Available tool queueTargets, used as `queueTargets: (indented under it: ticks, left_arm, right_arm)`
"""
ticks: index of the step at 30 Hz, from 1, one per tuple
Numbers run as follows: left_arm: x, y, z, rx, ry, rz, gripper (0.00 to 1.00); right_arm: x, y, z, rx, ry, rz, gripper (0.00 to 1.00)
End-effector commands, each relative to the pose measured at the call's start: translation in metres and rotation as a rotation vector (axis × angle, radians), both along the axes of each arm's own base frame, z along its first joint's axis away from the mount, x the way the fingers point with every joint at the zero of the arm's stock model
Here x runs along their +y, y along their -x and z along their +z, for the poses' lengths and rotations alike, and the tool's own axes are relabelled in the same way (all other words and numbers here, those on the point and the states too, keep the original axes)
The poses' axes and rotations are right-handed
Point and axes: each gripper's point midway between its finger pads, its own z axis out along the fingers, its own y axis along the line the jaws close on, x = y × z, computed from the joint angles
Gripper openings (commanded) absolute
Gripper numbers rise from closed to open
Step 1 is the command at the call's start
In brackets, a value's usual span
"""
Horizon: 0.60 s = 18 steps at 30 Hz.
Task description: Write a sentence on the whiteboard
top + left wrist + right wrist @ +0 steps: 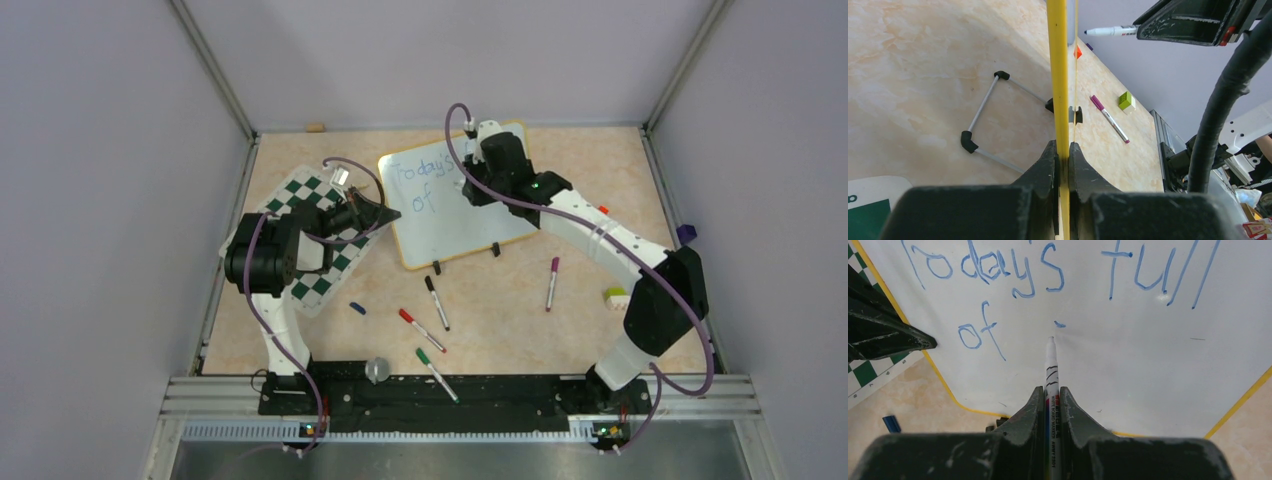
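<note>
Our left gripper (1063,152) pinches the whiteboard (1148,380) edge to steady it; our right gripper (1052,396) clamps the marker (1050,362), tip ahead beneath the sentence (990,267)

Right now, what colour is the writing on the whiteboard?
Blue. The writing on the whiteboard shows best in the right wrist view.

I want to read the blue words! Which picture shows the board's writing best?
The right wrist view: the blue handwritten marker lettering fills it, reading "Today's full of". The top view shows it tiny, partly behind the right arm. The left wrist view shows only the glossy whiteboard's yellow-orange rim.
</note>
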Motion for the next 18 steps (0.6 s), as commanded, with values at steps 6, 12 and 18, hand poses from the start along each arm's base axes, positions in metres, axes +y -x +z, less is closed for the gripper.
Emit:
queueTargets:
  ticks: [6,12,18]
  left_arm:
    - [0.003,0.002,0.023,-0.22,-0.032,0.002,0.0]
    - [0.003,0.002,0.023,-0.22,-0.032,0.002,0.0]
    - [0.002,0.002,0.023,-0.219,-0.032,0.003,0.0]
  right_arm:
    - [-0.005,-0.001,0.008,-0.035,-0.008,0.005,0.0]
    - [-0.002,-0.005,0.011,-0.045,-0.014,0.002,0.0]
    - [0.002,-0.011,0.013,-0.051,-0.017,0.003,0.0]
